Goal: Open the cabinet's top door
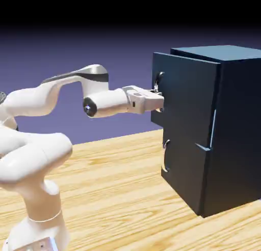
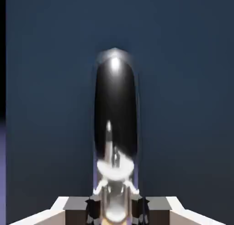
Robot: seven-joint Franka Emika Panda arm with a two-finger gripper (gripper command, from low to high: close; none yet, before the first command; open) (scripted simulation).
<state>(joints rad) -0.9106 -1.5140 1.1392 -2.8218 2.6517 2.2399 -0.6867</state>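
1. Navy-blue and flat, the top door (image 1: 186,94) fills the upper part of the cabinet (image 1: 237,127), right of centre in the exterior view. Its left edge sticks out past the lower door (image 1: 184,168), so it looks slightly ajar.

2. The gripper (image 2: 116,211) is pinching the shiny curved handle (image 2: 115,100) of that door. In the hand view, the handle runs up from the bottom middle, its lower end between the two fingertips.

3. Keep the squeeze firm but steady. The handle is smooth and rounded, so a sudden tug could let the fingers slide along it.

4. The step in hand, as I judge it, is drawing the door wider. The hinge seems to be along the door's right edge in the exterior view, with the handle near the left edge.

5. Pull toward the left of the exterior view first, then let the path curve down toward the bottom of the frame. A straight pull would fight the hinge and strain the grip.

6. Turn the wrist along with the door as it swings, so that the fingers stay square to the handle and do not twist off it.

7. Watch the white arm (image 1: 107,103), which reaches in at mid-height from the left. It could get in the way of the swinging door, so leave it room to fold back.
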